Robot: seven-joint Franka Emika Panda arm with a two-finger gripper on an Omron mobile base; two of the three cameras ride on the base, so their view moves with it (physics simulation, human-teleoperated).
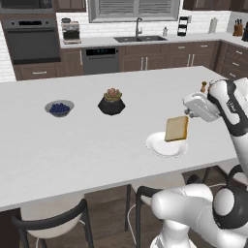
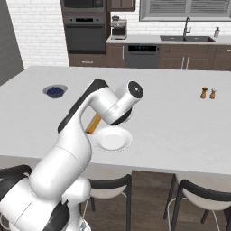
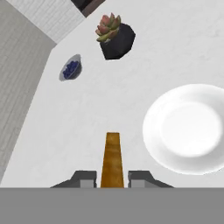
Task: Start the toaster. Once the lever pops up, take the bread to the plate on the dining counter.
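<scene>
My gripper [image 3: 113, 179] is shut on the bread [image 3: 112, 159], a golden-tan slice seen edge-on between the two fingertips [image 3: 85, 178]. From the left base view the bread [image 1: 176, 128] hangs upright just above the round white plate [image 1: 156, 144], held at its upper right corner by the gripper [image 1: 187, 116]. In the hand view the plate [image 3: 190, 129] lies to the right of the slice. Both sit over the pale dining counter [image 1: 72, 145]. In the right base view the bread [image 2: 94, 124] peeks out from behind the arm, beside the plate [image 2: 112, 138]. The toaster is out of view.
A grey bowl of blue berries [image 1: 59, 108] and a succulent in a black pot [image 1: 112, 101] stand farther back on the counter. Two small shakers [image 2: 207, 93] stand at the right. Dark-framed stools [image 1: 48, 218] line the near edge.
</scene>
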